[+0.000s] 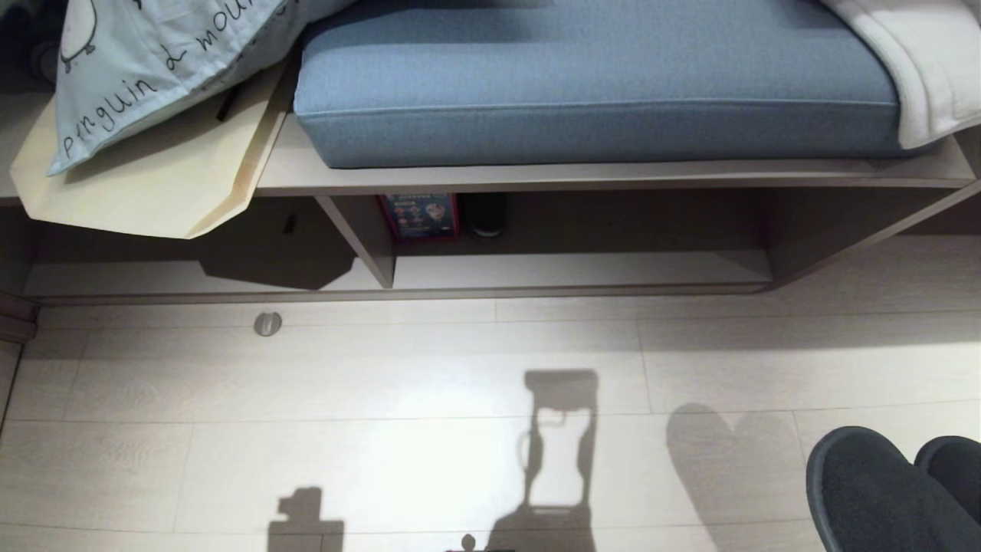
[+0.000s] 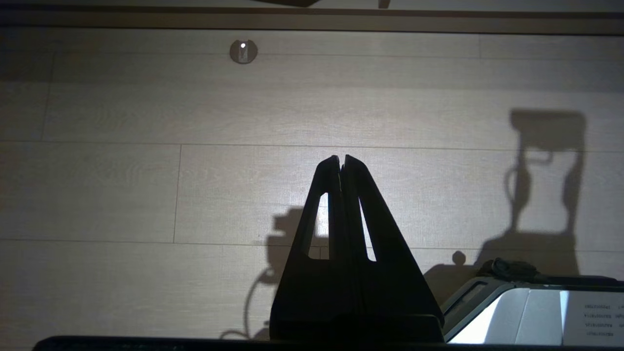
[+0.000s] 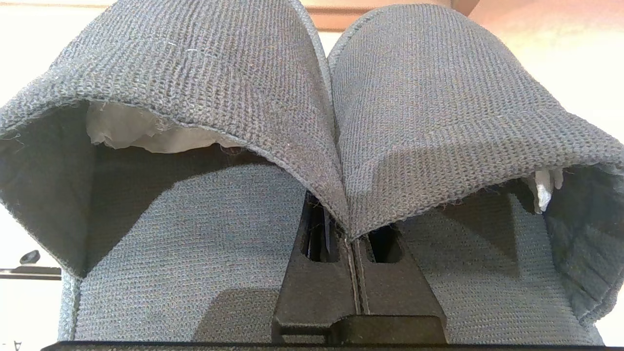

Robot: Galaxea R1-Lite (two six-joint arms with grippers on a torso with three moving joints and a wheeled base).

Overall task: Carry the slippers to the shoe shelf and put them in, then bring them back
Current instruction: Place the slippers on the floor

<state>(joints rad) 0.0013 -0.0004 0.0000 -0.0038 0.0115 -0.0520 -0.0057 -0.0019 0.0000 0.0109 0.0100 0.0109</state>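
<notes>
Your left gripper (image 2: 341, 158): pinched together, empty, over bare floor (image 1: 429, 383). Shoe shelf (image 1: 567, 270): ahead of you, under the blue cushion (image 1: 598, 84), a red-and-blue box (image 1: 420, 216) inside. Your right gripper (image 3: 352, 234): clamped on the slippers (image 3: 312, 97) where their inner edges meet, toes showing low at the head view's right

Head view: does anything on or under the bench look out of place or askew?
Yes. A beige envelope lies skewed and overhangs the bench edge, pinned under a printed pillow. The shoe shelf below looks orderly.
</notes>
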